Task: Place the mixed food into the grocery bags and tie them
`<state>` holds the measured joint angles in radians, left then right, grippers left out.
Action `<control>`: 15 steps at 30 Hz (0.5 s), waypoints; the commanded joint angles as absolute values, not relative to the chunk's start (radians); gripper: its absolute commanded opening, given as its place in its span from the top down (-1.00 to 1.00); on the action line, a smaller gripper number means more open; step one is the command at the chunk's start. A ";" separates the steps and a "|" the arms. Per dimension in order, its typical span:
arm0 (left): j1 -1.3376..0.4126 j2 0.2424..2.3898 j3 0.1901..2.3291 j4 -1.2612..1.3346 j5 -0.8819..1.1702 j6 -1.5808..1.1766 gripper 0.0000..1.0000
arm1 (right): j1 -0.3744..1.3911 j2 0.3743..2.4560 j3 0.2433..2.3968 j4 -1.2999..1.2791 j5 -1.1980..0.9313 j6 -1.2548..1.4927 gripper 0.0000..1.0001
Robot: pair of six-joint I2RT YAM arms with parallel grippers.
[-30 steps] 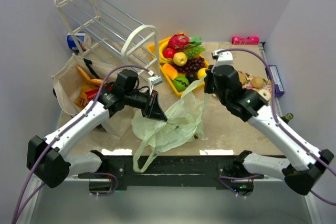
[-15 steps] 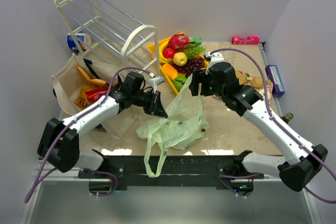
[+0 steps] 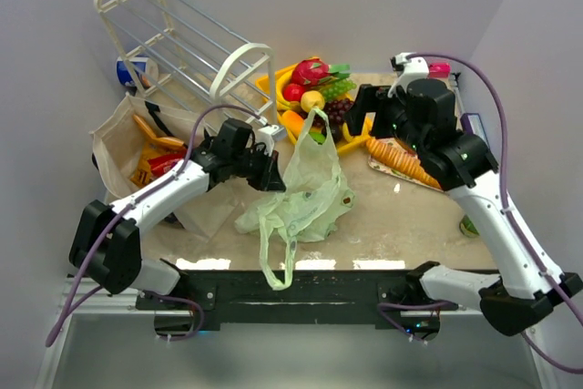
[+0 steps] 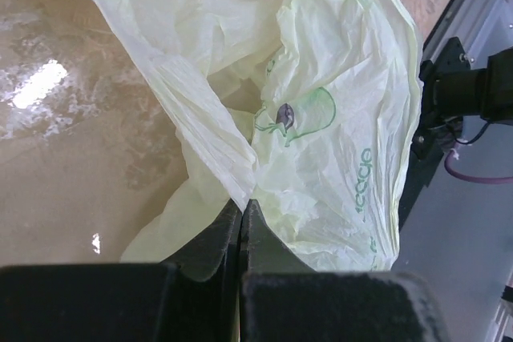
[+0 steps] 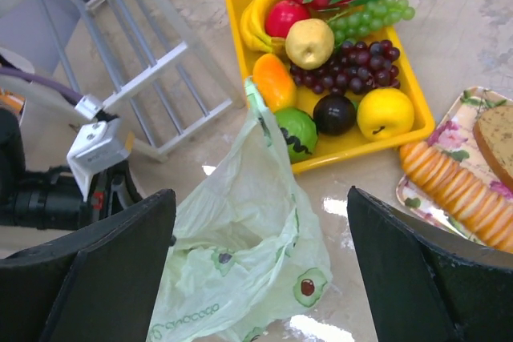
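**Grocery bag (image 3: 310, 184) pinched on one side only: the mouth could fold shut**

The thin green bag lies crumpled at the middle of the bench (image 3: 401, 225). The yellow tray (image 5: 361, 148) of toy fruit (image 5: 361, 62) sits just beyond it at 1 o'clock, and the beige tote (image 3: 118, 148) stands at 9 o'clock. My left gripper (image 4: 243, 207) is clenched on a thin fold of the bag's rim, on its 9 o'clock side. My right gripper (image 5: 258, 198) hangs wide open above the bag and tray, grasping nothing.

My worry is that with only one edge held, nothing keeps the mouth spread. One loop handle (image 5: 255, 98) stands up by itself in front of the tray. Film this limp could flop over the opening, and fruit I drop would then slide off onto the bench. My pinch has very little plastic in it, so a tug from a falling piece could pull it free.

The other handle (image 3: 278, 266) trails toward 6 o'clock, to the bench's near edge, where it may snag or drag the bag if I lift. When I reach for fruit, my right gripper would pass right over the upright handle and could knock it down.
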<state>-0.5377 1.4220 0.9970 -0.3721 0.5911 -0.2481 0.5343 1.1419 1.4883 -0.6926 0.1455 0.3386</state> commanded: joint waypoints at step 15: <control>-0.529 1.273 0.891 -0.222 0.342 -0.081 1.00 | 0.291 1.785 1.701 -0.603 0.072 0.190 -0.92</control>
<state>-0.5369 1.3033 0.9215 -0.2878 0.4103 -0.1284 0.3004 1.7260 1.6115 -0.6144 0.0410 0.2607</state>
